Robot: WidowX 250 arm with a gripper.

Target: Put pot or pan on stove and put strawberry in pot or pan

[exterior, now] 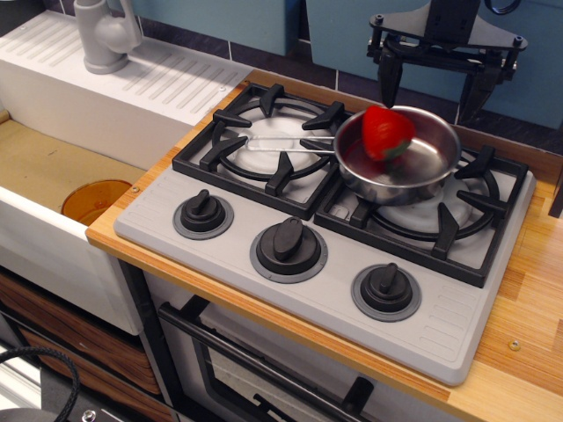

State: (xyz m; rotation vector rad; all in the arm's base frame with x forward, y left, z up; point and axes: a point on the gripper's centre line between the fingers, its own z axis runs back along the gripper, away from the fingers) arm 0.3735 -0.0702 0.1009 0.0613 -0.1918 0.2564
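The saucepan (400, 163) is polished, mirror-bright steel with a thin wire handle. The strawberry (387, 132) looks like glossy red plastic. The stove (308, 237) has a matt grey, smooth plastic top, finely ribbed at its corners, with matt black grates and black knobs (288, 239). The counter (528, 308) is pale, satin-finished wood grain. The sink unit (132, 79) is matt white and ribbed. The pincer (433, 83) is dull black.

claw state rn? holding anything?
Claw: open, holding nothing, above the pot. The strawberry is free of it, in the pot, just left of its middle.
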